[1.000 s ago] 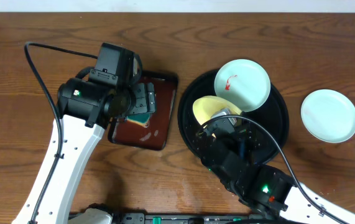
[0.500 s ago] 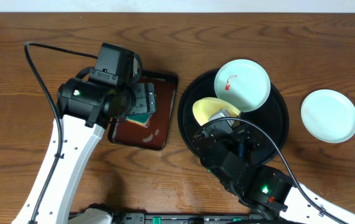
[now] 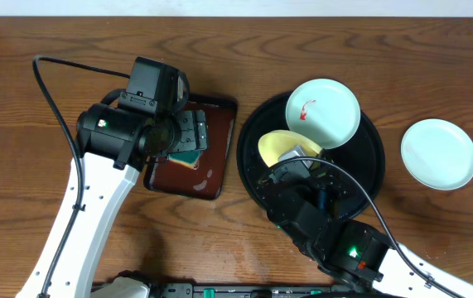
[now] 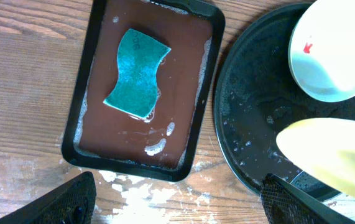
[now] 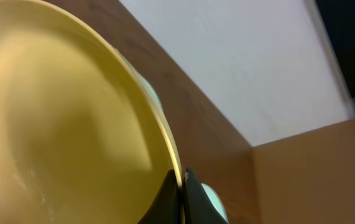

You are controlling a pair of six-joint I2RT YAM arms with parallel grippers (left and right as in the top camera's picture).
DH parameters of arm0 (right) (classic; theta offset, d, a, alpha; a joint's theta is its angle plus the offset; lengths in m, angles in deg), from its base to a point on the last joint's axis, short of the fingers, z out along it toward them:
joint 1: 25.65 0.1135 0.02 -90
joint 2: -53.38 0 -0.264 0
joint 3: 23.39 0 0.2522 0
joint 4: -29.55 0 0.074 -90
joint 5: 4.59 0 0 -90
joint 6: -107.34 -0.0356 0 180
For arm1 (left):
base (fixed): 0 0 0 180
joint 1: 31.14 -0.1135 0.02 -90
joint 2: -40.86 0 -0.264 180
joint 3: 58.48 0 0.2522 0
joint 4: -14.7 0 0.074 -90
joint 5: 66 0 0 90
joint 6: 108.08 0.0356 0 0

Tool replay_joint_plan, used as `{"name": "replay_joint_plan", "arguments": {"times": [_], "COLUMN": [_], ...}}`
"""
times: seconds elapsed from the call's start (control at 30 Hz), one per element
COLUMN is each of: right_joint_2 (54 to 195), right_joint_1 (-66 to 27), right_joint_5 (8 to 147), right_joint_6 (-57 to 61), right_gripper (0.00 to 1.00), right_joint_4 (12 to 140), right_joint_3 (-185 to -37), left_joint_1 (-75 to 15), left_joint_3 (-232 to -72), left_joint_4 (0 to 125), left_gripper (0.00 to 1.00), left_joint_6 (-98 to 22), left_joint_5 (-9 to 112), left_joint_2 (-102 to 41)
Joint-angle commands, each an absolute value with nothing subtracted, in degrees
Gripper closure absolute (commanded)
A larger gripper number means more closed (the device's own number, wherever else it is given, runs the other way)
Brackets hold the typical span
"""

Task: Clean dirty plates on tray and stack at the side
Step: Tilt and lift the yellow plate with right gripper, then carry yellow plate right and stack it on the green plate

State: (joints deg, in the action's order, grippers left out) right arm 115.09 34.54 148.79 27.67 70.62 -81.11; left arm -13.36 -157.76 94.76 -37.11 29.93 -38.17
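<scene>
Yellow plate point(image 3: 274, 145) barely shifts since the last frame, tilted over the black tray point(image 3: 373, 149) at centre-right, right gripper point(image 5: 182, 193) pinching its rim, probably presenting it for wiping, while left gripper point(image 4: 177, 202) hangs spread above the sponge point(image 4: 137, 73) at left.

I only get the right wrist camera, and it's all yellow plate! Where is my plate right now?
Observer: The round yellow plate is over the large round black tray, with the right arm gripping its rim.
Operator: Any dirty ones left?
Observer: One pale mint-white round plate in that tray has a red smear.
Operator: Where's the sponge?
Observer: The teal sponge lies in the dark-brown rectangular tray, below the left arm and its open jaws.
</scene>
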Motion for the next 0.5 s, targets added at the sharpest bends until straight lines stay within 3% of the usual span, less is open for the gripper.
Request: {"name": "replay_joint_plan", "arguments": {"times": [0.0,0.47], "right_joint_2": [114.5,114.6], "right_joint_1": [35.0,41.2], "right_joint_5": [155.6,156.8], "right_joint_6": [33.6,37.6], "right_gripper": [0.99,0.99], "right_joint_4": [68.5,64.3], "right_joint_3": [-81.4,-81.4], "left_joint_1": [-13.4,-13.4], "left_joint_3": [-158.0,-158.0], "left_joint_4": [95.0,95.0], "left_gripper": [0.15,0.15], "left_joint_6": [-36.5,-36.5], "left_joint_5": [30.2,30.2], "left_joint_2": [-38.1,-38.1]}}
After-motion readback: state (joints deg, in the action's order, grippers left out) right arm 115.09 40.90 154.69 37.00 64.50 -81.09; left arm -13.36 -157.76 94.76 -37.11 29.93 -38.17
